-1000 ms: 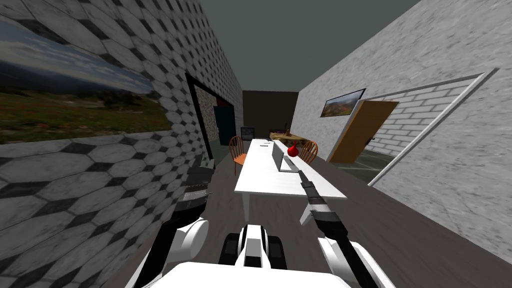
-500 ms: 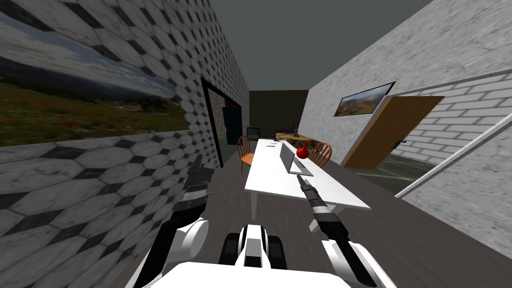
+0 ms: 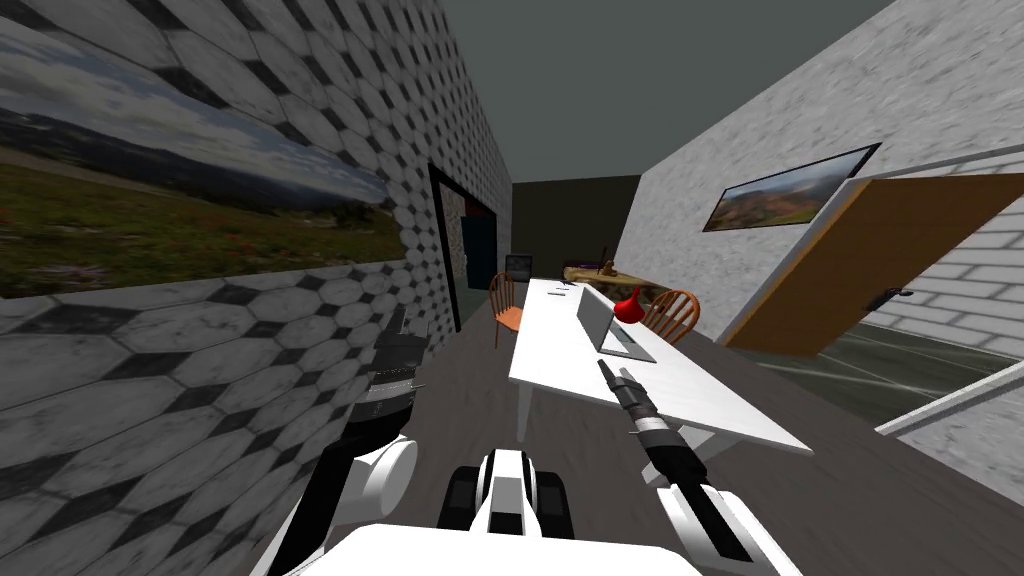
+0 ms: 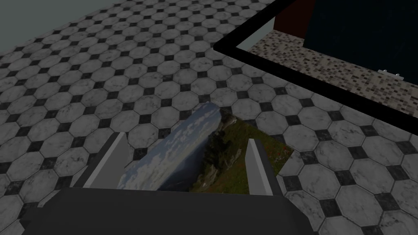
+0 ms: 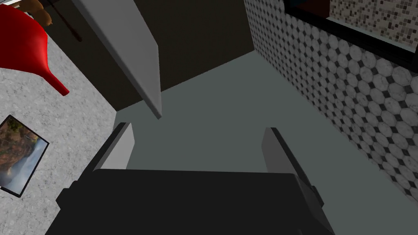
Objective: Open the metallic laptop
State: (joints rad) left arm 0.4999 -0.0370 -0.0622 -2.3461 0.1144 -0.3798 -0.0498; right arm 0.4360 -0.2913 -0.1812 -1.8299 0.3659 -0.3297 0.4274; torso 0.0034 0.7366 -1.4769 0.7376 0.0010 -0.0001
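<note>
Head looks along the table [image 3: 560, 350]; right wrist, nearer, shares the laptop [image 5: 126, 49].

The laptop [image 3: 597, 318] is seen a bit right of centre in the head view, sat on the long white worktop [image 3: 560, 350], roughly halfway along it and nearer the right-hand edge. It's drawn plain light grey, no shine really. It's already open: the base is laid flat and the lid is stood up pretty much upright along the base's left side. In the right wrist view the lid [image 5: 122, 41] is caught in the upper left as a thin, flat grey slab.
</note>
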